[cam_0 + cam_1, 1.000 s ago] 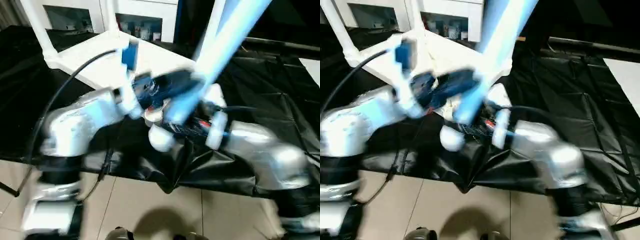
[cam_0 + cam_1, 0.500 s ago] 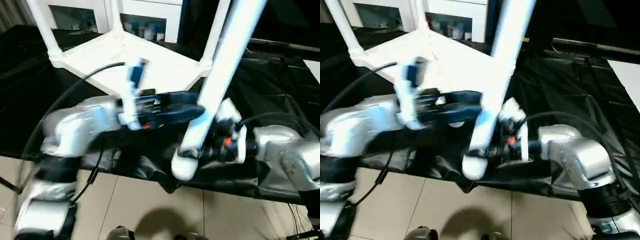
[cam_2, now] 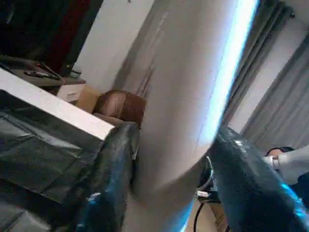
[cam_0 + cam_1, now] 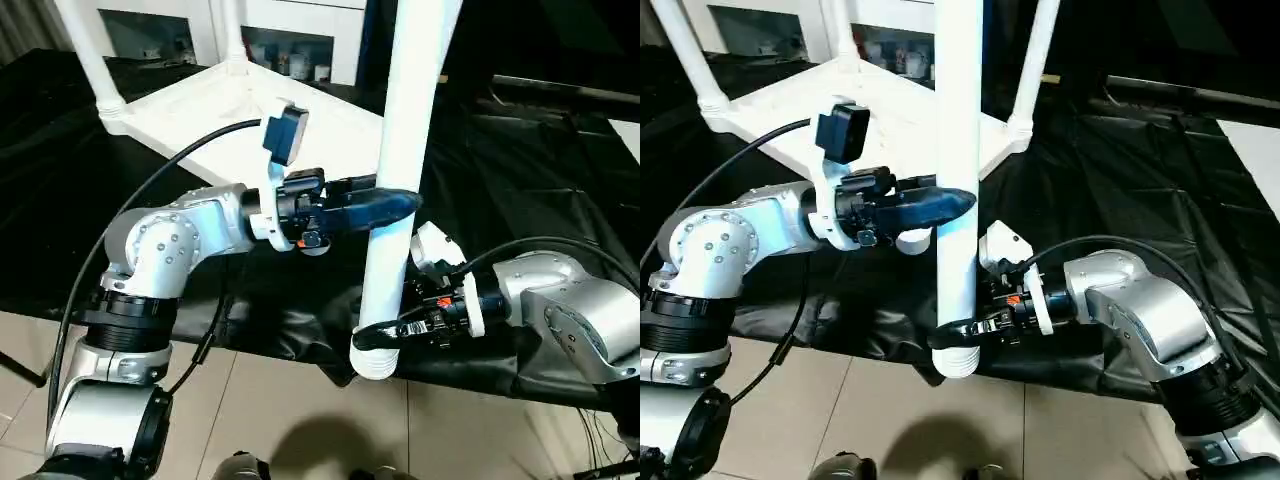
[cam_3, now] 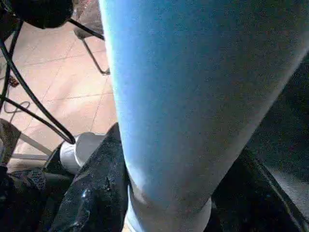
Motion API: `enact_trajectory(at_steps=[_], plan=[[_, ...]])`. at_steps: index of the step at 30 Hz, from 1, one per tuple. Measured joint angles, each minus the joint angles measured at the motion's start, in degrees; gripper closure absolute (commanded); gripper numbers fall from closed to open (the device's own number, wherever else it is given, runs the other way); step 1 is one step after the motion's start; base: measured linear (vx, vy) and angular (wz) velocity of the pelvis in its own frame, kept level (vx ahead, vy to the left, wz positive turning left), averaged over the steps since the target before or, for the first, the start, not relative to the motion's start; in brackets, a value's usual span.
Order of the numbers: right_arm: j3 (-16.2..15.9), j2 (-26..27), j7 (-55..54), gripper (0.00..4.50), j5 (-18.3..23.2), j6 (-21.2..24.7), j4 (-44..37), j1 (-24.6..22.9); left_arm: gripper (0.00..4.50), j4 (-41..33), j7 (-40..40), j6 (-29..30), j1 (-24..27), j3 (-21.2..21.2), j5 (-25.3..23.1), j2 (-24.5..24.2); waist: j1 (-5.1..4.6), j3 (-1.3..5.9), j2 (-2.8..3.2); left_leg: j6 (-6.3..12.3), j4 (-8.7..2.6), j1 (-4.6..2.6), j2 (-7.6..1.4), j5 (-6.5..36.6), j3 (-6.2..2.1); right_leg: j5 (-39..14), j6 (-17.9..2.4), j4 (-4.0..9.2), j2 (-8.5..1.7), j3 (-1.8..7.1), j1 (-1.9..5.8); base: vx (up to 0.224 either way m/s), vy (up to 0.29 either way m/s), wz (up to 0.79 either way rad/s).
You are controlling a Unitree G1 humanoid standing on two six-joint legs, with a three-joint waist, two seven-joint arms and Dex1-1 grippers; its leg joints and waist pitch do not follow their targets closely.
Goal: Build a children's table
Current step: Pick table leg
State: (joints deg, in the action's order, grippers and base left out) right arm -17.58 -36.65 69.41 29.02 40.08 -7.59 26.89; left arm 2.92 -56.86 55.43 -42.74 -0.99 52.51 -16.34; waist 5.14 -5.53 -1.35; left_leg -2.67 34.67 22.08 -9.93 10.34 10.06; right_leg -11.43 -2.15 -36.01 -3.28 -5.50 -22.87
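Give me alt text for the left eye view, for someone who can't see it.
Both grippers hold a white table leg upright: the left gripper at mid-height, the right gripper near its flared bottom end. Behind it, the upturned tabletop lies on a black-draped table.

An indoor lab or test room is suggested. A work table draped in crinkled black plastic sheeting point(image 4: 560, 190) is set on a floor of pale beige tiles point(image 4: 300, 410). White cabinets with glass doors point(image 4: 290, 45) are seen along the back wall, small items stored inside. Grey floor-length curtains point(image 3: 285, 82) and a brown cardboard box point(image 3: 89, 99) are visible in the left wrist view.
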Motion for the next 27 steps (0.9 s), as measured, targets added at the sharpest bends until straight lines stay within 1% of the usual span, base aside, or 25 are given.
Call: enact_trajectory(at_steps=[1, 2, 3, 10, 13, 14, 17, 18, 19, 20, 23, 27], plan=[[0.0, 0.0, 0.0, 2.64, 0.0, 0.0, 0.1, 0.0, 2.19, 0.0, 0.2, 0.0, 0.0, 0.0, 0.0, 0.0, -0.01, 0.0, 0.0, 0.0, 0.0, 0.0, 0.0, 0.0, 0.0, 0.0, 0.0, 0.0, 0.0, 0.0, 0.0, 0.0, 0.0, 0.0], [0.0, 0.0, 0.0, 2.64, -0.1, -0.1, 0.2, 0.0, 2.19, 0.0, 0.5, 0.0, 0.0, 0.0, 0.0, 0.2, -0.02, 0.0, 0.0, 0.0, 0.0, 0.0, 0.0, 0.0, 0.0, 0.0, 0.0, 0.01, 0.0, 0.0, 0.0, 0.0, 0.0, 0.0], [0.0, 0.0, 0.0, 2.64, -0.1, -0.2, 0.3, 0.0, 2.43, 0.1, 0.9, 0.0, 0.0, 0.0, 0.0, 0.3, -0.02, 0.0, 0.0, 0.0, 0.0, 0.0, 0.0, 0.0, 0.0, 0.0, 0.0, 0.0, 0.0, 0.0, 0.0, 0.0, 0.0, 0.0], [0.0, 0.6, 0.5, 2.64, 0.0, -0.2, 1.6, 0.0, 2.61, 0.1, 2.8, -0.7, 0.0, 0.0, -1.3, 1.4, -0.03, 0.0, 0.0, 0.0, 0.0, 0.0, 0.0, 0.0, 0.0, 0.0, 0.0, 0.01, 0.0, 0.0, -0.01, 0.0, 0.0, 0.0], [1.2, 2.3, -1.1, 2.64, -0.1, -0.7, 2.4, 0.2, 2.64, 0.2, 4.0, -3.3, -0.1, 0.4, -2.3, 2.6, -0.09, 0.0, 0.0, 0.0, 0.0, 0.01, 0.0, 0.0, 0.0, 0.0, 0.0, 0.01, 0.0, 0.0, -0.01, 0.0, 0.0, 0.0], [1.7, 3.2, -2.1, 1.94, 0.0, -1.0, 2.9, 0.4, 2.66, 0.3, 4.5, -4.3, -0.4, 0.6, -2.8, 2.8, -0.11, 0.0, 0.0, 0.0, 0.0, 0.0, 0.0, 0.0, 0.0, 0.0, 0.0, 0.01, 0.0, 0.0, -0.01, 0.0, 0.0, 0.0], [5.4, 7.6, -6.2, 1.91, 2.1, -1.2, 3.4, 1.8, 2.68, 2.7, 7.8, -7.2, -1.9, 3.1, -4.3, 3.1, -0.33, -0.06, 0.09, 0.0, -0.01, -0.01, -0.01, 0.0, 0.0, 0.0, 0.0, -0.01, 0.01, -0.01, -0.05, 0.0, 0.0, 0.0], [6.8, 7.7, -7.5, 1.66, 2.7, -0.9, 3.2, 2.4, 2.73, 3.1, 8.9, -7.7, -2.2, 4.0, -4.5, 3.1, -0.14, -0.07, 0.11, 0.0, -0.01, 0.0, -0.01, 0.0, 0.0, 0.0, 0.0, 0.0, 0.01, -0.01, -0.04, 0.0, 0.0, 0.0], [8.1, 7.7, -8.4, 1.66, 3.0, -0.7, 3.1, 2.4, 2.73, 3.1, 9.8, -8.2, -2.3, 4.6, -4.8, 3.1, -0.1, -0.07, 0.1, 0.0, -0.01, -0.01, -0.01, 0.0, 0.0, 0.0, 0.0, 0.01, 0.01, 0.0, -0.02, 0.0, 0.0, 0.0], [9.1, 7.8, -9.3, 1.5, 3.3, -0.5, 3.1, 2.5, 2.78, 3.4, 10.7, -8.6, -2.5, 5.3, -5.1, 3.0, -0.01, -0.07, 0.11, 0.01, -0.02, 0.02, -0.01, 0.0, 0.0, 0.0, 0.0, 0.05, 0.01, -0.01, -0.03, 0.0, 0.0, 0.0], [11.6, 9.2, -12.0, 1.49, 5.1, 1.2, 3.1, 2.5, 2.78, 5.0, 13.9, -9.1, -3.0, 7.3, -5.6, 3.1, 0.03, -0.08, 0.11, 0.17, -0.02, 0.13, -0.01, 0.0, 0.0, 0.0, 0.0, 0.15, 0.01, -0.02, -0.05, 0.0, 0.0, 0.0], [14.9, 10.0, -13.8, 1.49, 7.8, 3.2, 2.9, 2.5, 2.78, 5.1, 17.0, -9.1, -4.2, 8.5, -5.6, 3.7, -0.01, -0.1, 0.13, 0.41, -0.04, 0.18, 0.0, -0.1, 0.0, 0.0, 0.0, 0.27, 0.01, -0.02, -0.06, 0.0, 0.0, 0.0]])
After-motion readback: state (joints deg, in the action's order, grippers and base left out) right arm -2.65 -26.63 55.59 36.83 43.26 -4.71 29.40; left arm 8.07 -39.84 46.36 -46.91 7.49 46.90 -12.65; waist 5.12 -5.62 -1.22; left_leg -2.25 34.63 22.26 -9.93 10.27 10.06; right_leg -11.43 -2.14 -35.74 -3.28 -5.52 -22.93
